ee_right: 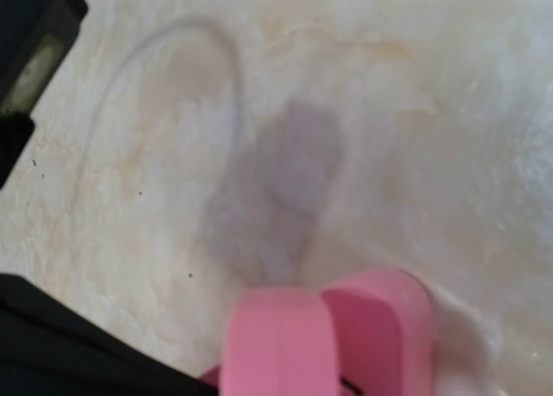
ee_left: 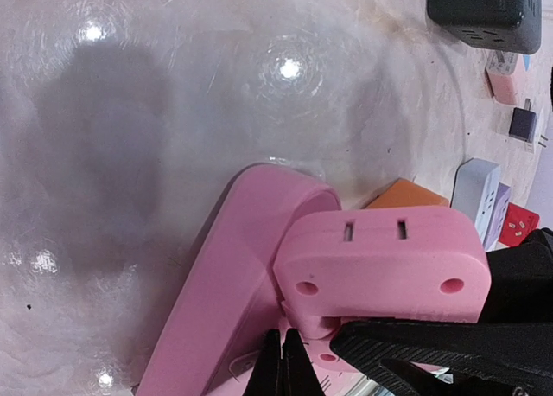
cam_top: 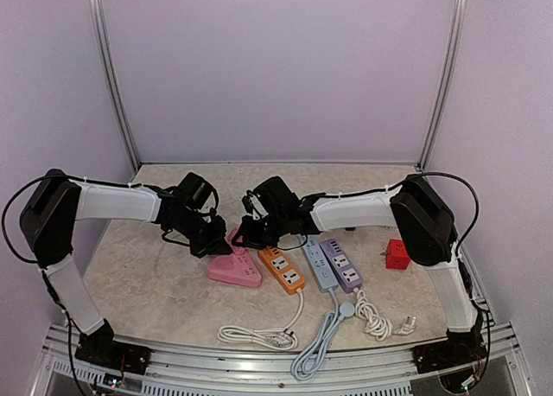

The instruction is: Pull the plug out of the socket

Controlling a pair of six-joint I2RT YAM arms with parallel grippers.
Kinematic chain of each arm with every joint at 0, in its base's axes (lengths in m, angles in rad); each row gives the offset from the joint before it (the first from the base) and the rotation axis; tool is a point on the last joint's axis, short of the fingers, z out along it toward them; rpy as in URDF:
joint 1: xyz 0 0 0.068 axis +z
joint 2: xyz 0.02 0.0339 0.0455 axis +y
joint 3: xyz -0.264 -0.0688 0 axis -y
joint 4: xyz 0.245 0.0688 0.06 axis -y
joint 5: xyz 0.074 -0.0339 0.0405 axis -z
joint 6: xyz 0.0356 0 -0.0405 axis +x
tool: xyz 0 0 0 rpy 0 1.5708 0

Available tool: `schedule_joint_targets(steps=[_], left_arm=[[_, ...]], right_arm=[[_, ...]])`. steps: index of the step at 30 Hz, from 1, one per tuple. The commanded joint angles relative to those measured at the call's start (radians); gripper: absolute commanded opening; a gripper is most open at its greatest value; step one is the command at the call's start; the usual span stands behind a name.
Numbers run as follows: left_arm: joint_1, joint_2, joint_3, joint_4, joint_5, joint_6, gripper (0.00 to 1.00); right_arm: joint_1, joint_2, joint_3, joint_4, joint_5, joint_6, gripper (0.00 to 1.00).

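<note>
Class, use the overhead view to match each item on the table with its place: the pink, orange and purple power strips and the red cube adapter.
Things:
1. pink power strip
2. orange power strip
3. purple power strip
4. red cube adapter

Places:
A. on its own, right of the row
B. rightmost strip in the row
C. leftmost strip in the row
D. second strip from the left

Pairs: 1-C, 2-D, 3-B, 4-A
</note>
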Motion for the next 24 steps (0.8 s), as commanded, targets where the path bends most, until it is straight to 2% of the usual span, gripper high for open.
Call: schedule_joint_targets(steps=[1, 17, 24], left_arm=[[0.005, 0.054, -0.050, -0.082, -0.046, -0.008, 0.00], [0.005, 0.091, -0.070, -0.093, -0.066, -0.021, 0.00], [0.004, 0.101, -0.070, -0.093, -0.069, -0.026, 0.00]], right_arm=[[0.007, -0.007, 0.041, -0.008, 0.009, 0.000, 0.01], [-0.021, -0.081, 0.003, 0.118, -0.057, 0.058, 0.00], [-0.030, -0.118, -0.017, 0.119, -0.056, 0.059, 0.00]])
